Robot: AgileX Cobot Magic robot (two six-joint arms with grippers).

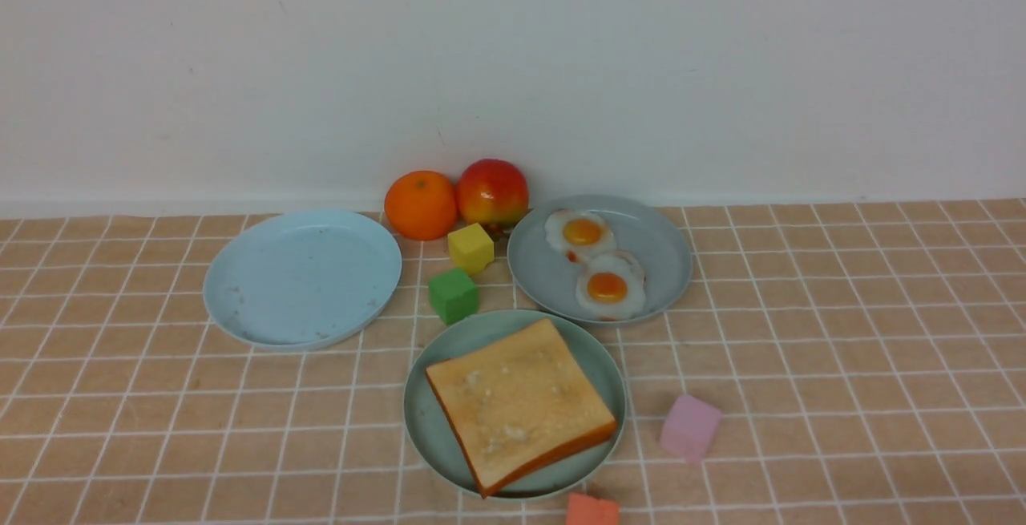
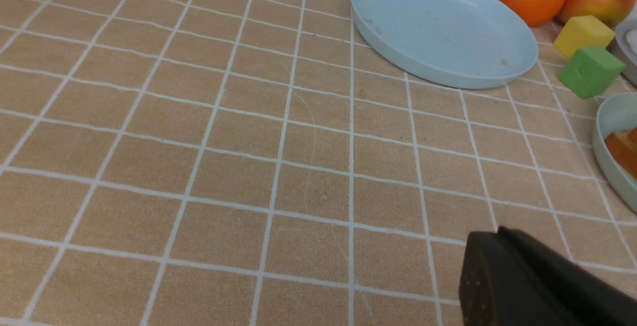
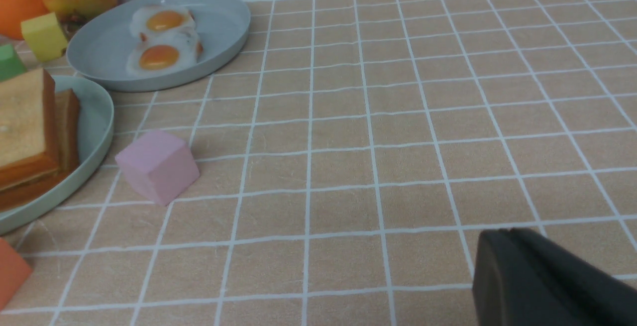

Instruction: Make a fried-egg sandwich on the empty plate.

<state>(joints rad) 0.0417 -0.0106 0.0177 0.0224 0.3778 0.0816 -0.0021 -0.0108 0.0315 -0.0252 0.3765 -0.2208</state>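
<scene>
Your left gripper [image 2: 497, 246] and right gripper [image 3: 502, 246] are both closed and empty. Near the table's [image 1: 842, 365] front edge, stacked toast [image 1: 521, 403] fills the green plate [image 1: 425, 421].

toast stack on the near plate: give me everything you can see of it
Two square golden toast slices with orange-brown crusts, stacked flat, the top one turned slightly off the lower one, whose edge shows in the right wrist view. Surface looks spongy, with pale flecks. They lie on the green plate, nearest the robot, almost filling it. No egg on top. Neither gripper touches them.
</scene>
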